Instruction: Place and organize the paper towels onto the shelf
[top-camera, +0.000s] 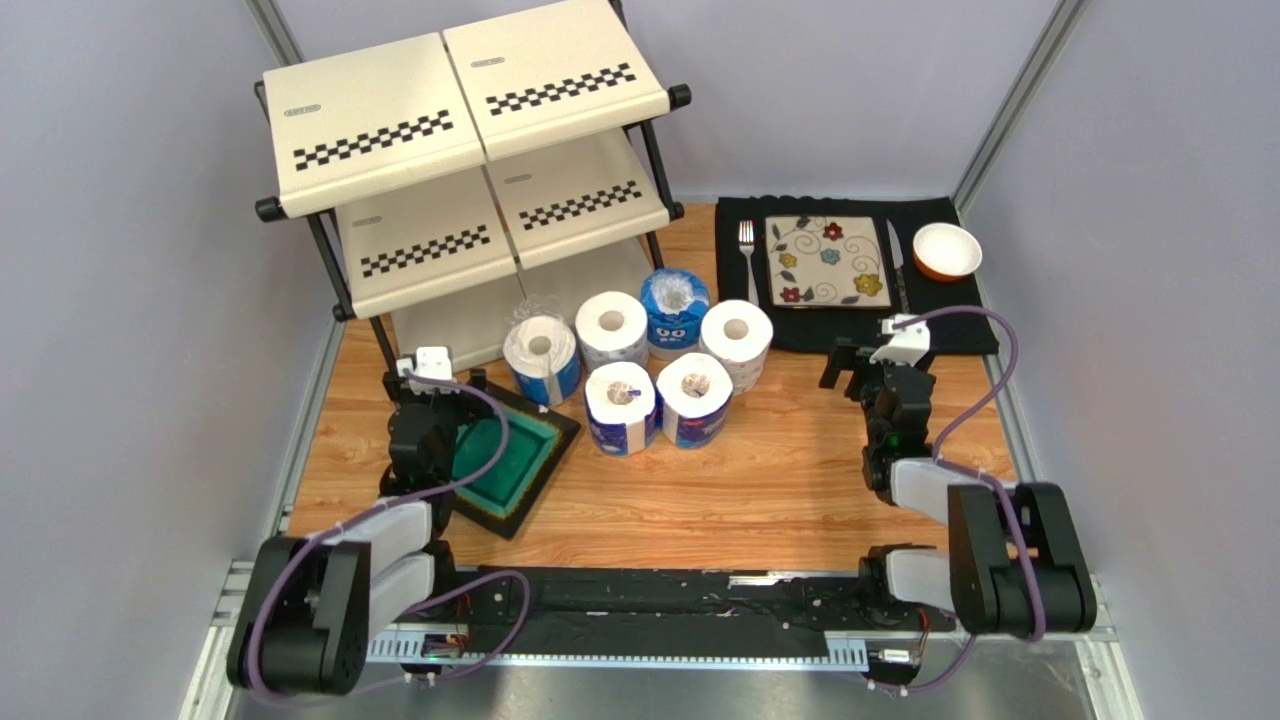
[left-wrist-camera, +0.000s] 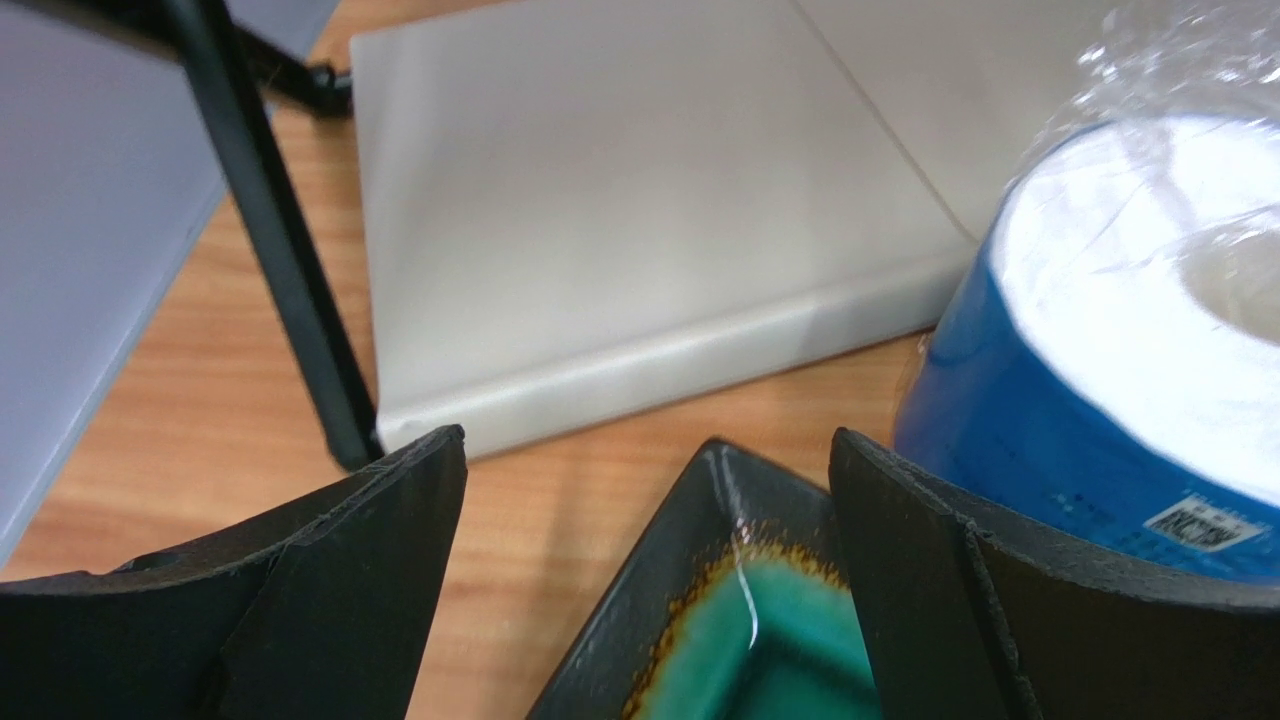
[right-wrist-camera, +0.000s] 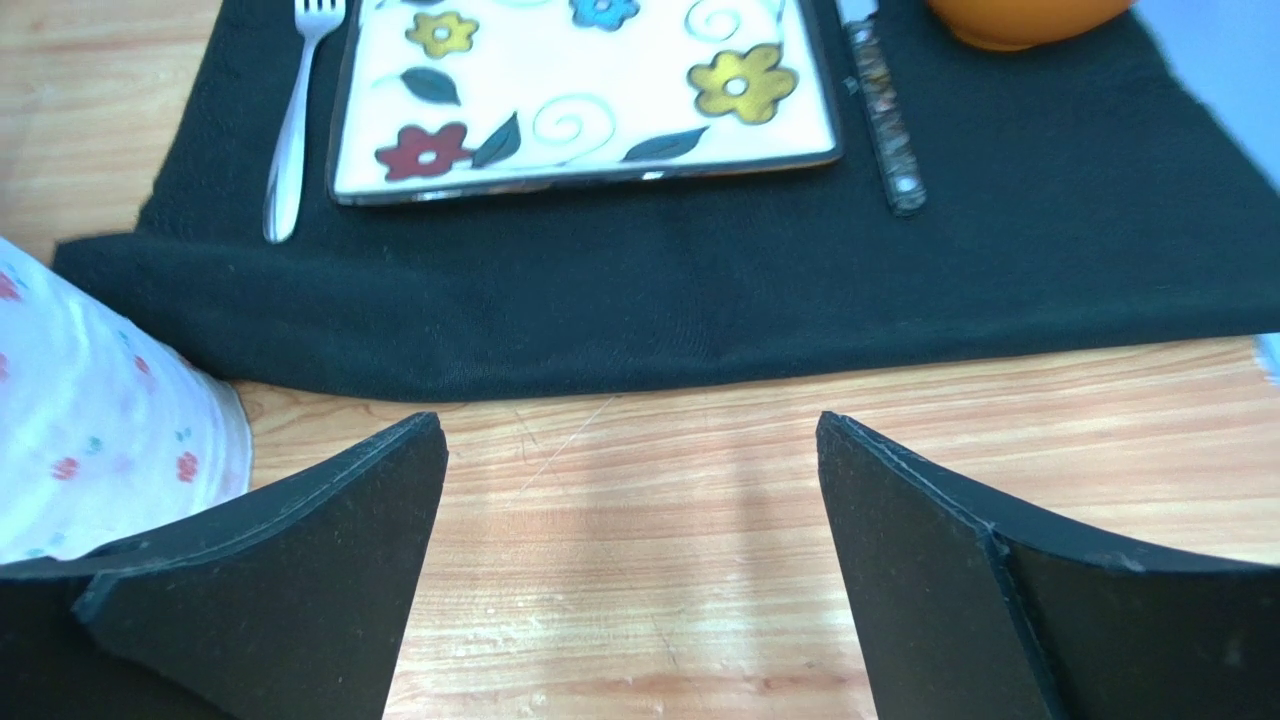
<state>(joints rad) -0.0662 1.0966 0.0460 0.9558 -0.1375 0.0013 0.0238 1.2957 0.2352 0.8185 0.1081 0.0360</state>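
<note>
Seen from the left wrist, the blue-wrapped roll (left-wrist-camera: 1052, 375) runs off the right edge, its label (left-wrist-camera: 1210, 525) too blurred to read, and the green dish (left-wrist-camera: 751, 638) is cut by the bottom edge. From the right wrist, the orange bowl (right-wrist-camera: 1022, 15) and flowered plate (right-wrist-camera: 586, 113) are cut by the top edge, and a patterned roll (right-wrist-camera: 90, 405) by the left.
</note>
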